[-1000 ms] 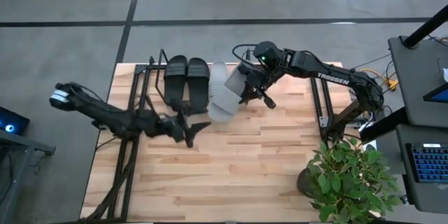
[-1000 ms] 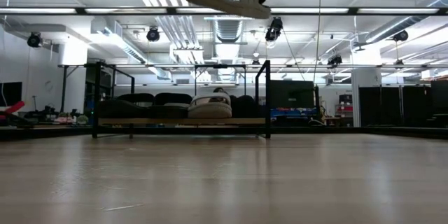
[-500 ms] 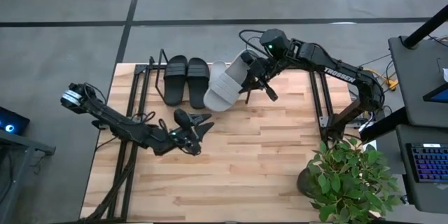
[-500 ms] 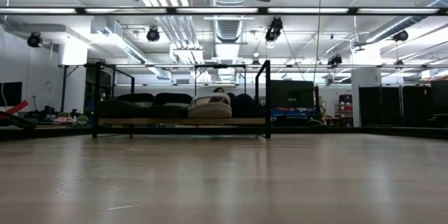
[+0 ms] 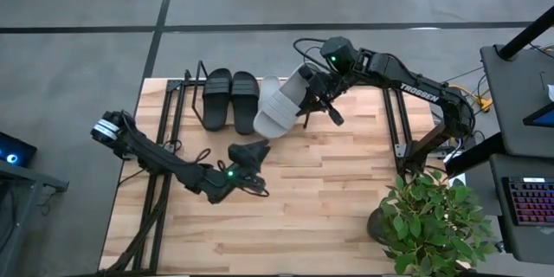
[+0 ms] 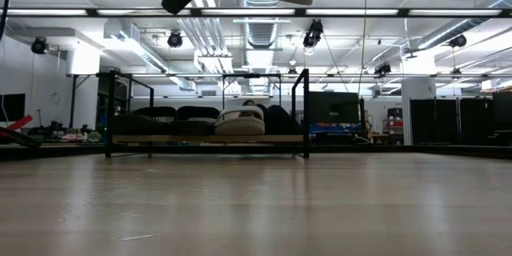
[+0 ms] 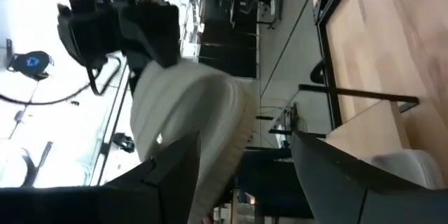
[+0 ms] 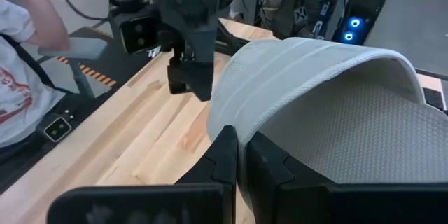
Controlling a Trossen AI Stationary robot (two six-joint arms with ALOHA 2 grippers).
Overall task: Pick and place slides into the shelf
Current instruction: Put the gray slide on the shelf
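A light grey slide (image 5: 279, 108) hangs in the air over the right end of the shelf (image 5: 184, 95), with my right gripper (image 5: 316, 95) shut on it. A black pair (image 5: 229, 99) lies on the shelf's board. In the low view a second grey slide (image 6: 240, 120) rests there too. My left gripper (image 5: 255, 149) stands open and level, just on the near side of the held slide. It points at that slide's toe end and touches nothing. My right gripper pinches the slide's wide strap at its side edge (image 8: 245, 129). One finger is under the strap above the footbed (image 8: 364, 133), the other on the strap's outside. The fingers come slanting down from the table's right. The slide is lifted clear and tilted.
A potted plant (image 5: 433, 216) stands at the table's near right corner. Black metal frames (image 5: 160, 199) run along the left and right table edges. A person's sleeve (image 8: 21, 77) shows beyond the table. Bare wood (image 5: 329, 199) lies on the near side.
My left gripper has swung toward the table's right and toward the held slide, sinking a little and rolling about its own line. My right gripper has lifted the grey slide higher and slightly toward the far edge, then held still.
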